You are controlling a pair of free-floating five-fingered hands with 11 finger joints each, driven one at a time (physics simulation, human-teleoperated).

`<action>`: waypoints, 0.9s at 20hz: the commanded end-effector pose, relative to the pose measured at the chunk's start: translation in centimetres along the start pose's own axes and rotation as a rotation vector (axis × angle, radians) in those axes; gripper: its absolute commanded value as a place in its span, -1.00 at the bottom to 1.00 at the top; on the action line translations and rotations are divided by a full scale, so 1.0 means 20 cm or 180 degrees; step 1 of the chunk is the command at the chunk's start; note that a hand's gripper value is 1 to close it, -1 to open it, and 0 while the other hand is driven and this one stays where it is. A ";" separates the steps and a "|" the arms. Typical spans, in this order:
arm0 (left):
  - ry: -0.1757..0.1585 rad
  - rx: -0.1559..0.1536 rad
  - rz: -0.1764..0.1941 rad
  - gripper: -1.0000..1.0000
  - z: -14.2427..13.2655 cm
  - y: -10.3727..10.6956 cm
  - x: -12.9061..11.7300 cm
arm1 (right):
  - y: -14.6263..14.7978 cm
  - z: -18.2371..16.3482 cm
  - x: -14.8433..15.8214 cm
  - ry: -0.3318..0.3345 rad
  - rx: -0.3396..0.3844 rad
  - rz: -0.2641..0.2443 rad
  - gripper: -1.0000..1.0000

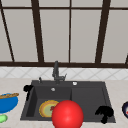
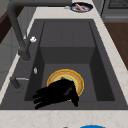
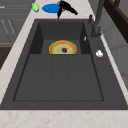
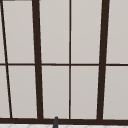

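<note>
Hovering at the sink's (image 1: 30, 105) left rim, the left hand (image 1: 28, 88) hangs relaxed, fingers straight, holding nothing.

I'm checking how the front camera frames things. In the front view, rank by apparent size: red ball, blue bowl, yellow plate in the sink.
1. red ball, though nearness to the camera may inflate it.
2. blue bowl and yellow plate: both partly hidden, too alike to rank.

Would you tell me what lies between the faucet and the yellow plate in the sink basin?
In the right side view, the sink's rim and dark wall, with a small silver fitting on it, separate the faucet from the yellow plate.
</note>
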 end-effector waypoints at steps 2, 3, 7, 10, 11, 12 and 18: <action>-0.0024 0.0042 0.0197 -1.00 0.19 0.01 -0.02 | 0.00 0.00 0.00 0.0000 0.0000 0.0000 0.00; -0.0029 0.0051 0.0207 -1.00 0.22 0.00 -0.03 | 0.00 0.00 0.00 0.0000 0.0000 0.0000 0.00; -0.0036 0.0063 0.0253 -1.00 0.38 0.01 -0.05 | 0.00 0.00 0.00 0.0000 0.0000 0.0000 0.00; -0.0043 0.0074 0.0294 -1.00 0.49 0.00 -0.06 | 0.00 0.00 0.00 0.0000 0.0000 0.0000 0.00; -0.0047 0.0082 0.0305 -1.00 0.53 0.00 -0.06 | 0.00 0.00 0.00 0.0000 0.0000 0.0000 0.00; -0.0049 0.0085 0.0316 -1.00 0.57 -0.01 -0.07 | 0.00 0.00 0.00 0.0000 0.0000 0.0000 0.00; -0.0191 0.0651 0.0345 -1.00 0.72 0.00 -0.10 | 0.00 0.00 0.00 0.0000 0.0000 0.0000 0.00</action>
